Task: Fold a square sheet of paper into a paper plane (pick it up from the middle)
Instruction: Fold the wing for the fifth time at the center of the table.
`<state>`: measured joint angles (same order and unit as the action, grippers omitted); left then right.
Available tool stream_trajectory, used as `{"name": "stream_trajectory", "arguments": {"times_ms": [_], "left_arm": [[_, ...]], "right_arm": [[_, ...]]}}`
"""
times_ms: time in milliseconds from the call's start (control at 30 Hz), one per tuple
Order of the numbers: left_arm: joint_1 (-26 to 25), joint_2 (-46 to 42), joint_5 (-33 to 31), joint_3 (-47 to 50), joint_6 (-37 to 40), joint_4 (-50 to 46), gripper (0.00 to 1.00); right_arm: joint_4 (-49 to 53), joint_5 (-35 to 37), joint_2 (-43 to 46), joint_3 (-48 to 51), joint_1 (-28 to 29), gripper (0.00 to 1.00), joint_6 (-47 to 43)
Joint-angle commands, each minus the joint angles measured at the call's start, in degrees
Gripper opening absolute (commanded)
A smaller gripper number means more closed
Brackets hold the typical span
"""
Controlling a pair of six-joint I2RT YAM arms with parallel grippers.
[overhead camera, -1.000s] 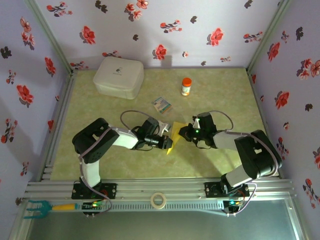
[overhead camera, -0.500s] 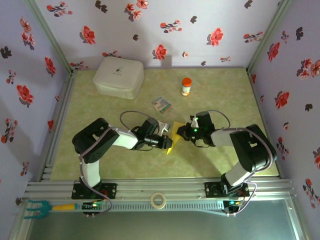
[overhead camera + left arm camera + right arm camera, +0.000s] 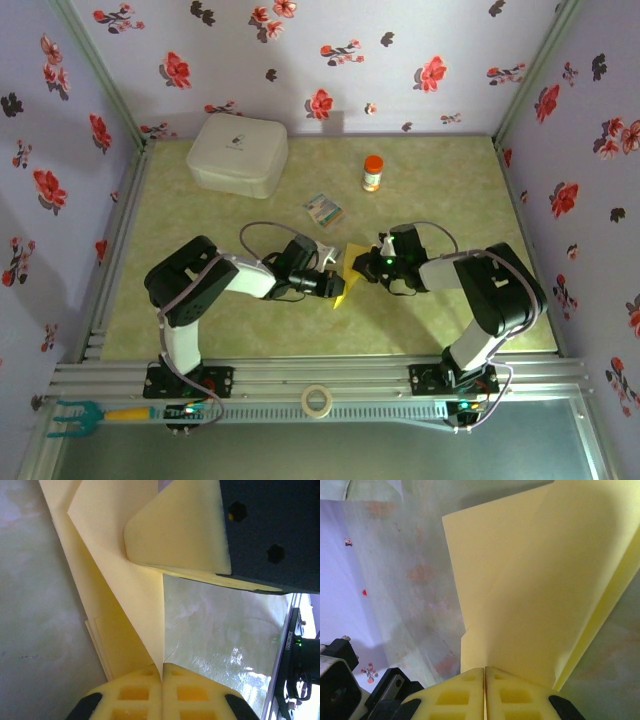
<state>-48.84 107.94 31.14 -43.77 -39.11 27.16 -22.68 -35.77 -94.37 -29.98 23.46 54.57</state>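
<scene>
The square sheet of paper (image 3: 349, 266), plain yellow, is folded into layers with a pointed end like a paper plane and hangs between my two grippers at mid-table. My left gripper (image 3: 335, 279) is shut on its near edge; in the left wrist view the paper (image 3: 125, 585) runs up from the pinched fingertips (image 3: 162, 672). From the right, my right gripper (image 3: 363, 262) is nearly shut on the other side. Its wrist view has the broad creased paper (image 3: 535, 580) rising out of the nearly closed pads (image 3: 484, 672). One right pad (image 3: 175, 535) presses flat on the paper.
A white box (image 3: 237, 152) stands at the back left, and an orange-capped bottle (image 3: 372, 173) at the back middle. A small printed packet (image 3: 323, 210) lies just behind the grippers. A tape roll (image 3: 317, 400) rests on the front rail. Flowered walls close three sides.
My right gripper has shifted slightly left toward the paper and its forearm has swung. The left arm and the paper have barely moved.
</scene>
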Motion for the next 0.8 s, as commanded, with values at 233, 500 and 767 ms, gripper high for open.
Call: {"name": "stream_trajectory", "arguments": {"times_ms": [233, 500, 767], "left_arm": [[0.37, -0.31, 1.53, 0.35, 1.41, -11.54, 0.18], [0.15, -3.28, 2.62, 0.70, 1.52, -13.01, 0.18], [0.07, -3.90, 3.40, 0.95, 0.63, -12.73, 0.11]], "right_arm": [[2.03, 2.81, -2.89, 0.07, -0.43, 0.10, -1.08], [2.36, 3.05, -3.95, -0.17, -0.43, 0.10, -0.95], [3.12, 3.30, -3.94, -0.25, -0.44, 0.10, -1.22]]}}
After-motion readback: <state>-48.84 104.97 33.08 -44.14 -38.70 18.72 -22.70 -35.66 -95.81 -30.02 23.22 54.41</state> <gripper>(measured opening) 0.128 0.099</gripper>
